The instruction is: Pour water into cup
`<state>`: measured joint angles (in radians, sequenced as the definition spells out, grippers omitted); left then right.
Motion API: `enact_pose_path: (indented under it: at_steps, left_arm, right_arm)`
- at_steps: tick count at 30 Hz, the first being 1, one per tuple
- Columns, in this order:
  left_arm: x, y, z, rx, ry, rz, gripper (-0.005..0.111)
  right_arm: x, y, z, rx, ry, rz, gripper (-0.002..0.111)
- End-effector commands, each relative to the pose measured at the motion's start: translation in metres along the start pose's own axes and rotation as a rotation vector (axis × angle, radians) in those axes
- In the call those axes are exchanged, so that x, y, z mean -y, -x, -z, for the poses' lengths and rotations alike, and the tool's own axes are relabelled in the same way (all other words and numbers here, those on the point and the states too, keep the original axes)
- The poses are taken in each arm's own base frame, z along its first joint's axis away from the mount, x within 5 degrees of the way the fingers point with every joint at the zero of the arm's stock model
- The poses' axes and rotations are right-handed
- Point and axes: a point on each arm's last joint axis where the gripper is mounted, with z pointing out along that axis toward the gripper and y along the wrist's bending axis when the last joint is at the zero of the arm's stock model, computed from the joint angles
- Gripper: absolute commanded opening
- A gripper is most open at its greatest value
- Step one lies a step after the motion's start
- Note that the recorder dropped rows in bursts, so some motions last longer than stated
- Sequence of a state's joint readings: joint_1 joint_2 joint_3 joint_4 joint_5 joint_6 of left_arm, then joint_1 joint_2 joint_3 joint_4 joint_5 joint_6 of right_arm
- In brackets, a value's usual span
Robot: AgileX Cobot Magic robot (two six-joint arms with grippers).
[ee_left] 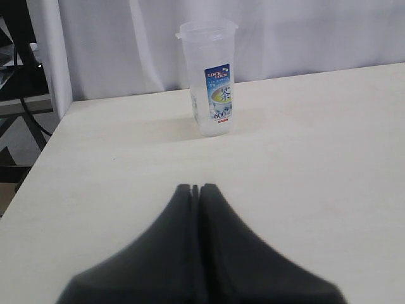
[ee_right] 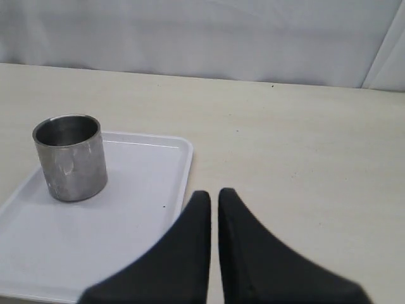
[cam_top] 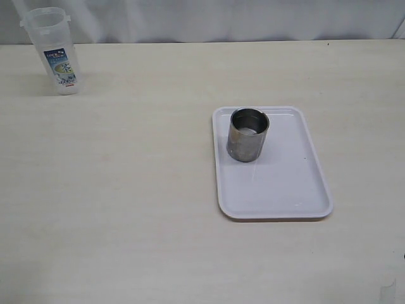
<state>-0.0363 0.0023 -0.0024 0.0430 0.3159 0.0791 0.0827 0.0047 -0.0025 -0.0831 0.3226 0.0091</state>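
Observation:
The tall clear plastic bottle [cam_top: 56, 54] with a blue-and-green label stands upright at the far left corner of the table. It also shows in the left wrist view [ee_left: 212, 79]. The water inside is too clear to make out. The short steel cup [cam_top: 247, 134] stands upright on the far part of a white tray [cam_top: 285, 183]. It also shows in the right wrist view [ee_right: 69, 158]. My left gripper [ee_left: 197, 187] is shut and empty, well short of the bottle. My right gripper [ee_right: 214, 193] is shut but for a thin slit, empty, by the tray's edge [ee_right: 185, 171]. Neither gripper shows in the exterior view.
A white curtain [cam_top: 221, 19] hangs along the table's far edge. A dark frame [ee_left: 19, 57] stands beyond the table's side edge near the bottle. The pale wooden tabletop [cam_top: 126, 190] spreads between bottle and tray.

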Motion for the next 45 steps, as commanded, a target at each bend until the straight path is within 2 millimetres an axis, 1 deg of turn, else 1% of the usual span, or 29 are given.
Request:
enact_pose_path:
  at_steps: [1,45]
  left_arm:
    - [0.0000,0.0001,-0.0001,0.008,0.001,0.001,0.000]
    - [0.0000,0.0001,-0.0001,0.008,0.002,-0.001,0.000]
  right_arm:
    - [-0.0002,-0.0009,0.0001,-0.001,0.002,-0.002,0.004]
    - [-0.0002,-0.0024,0.0001,-0.017,0.002,-0.012,0.004]
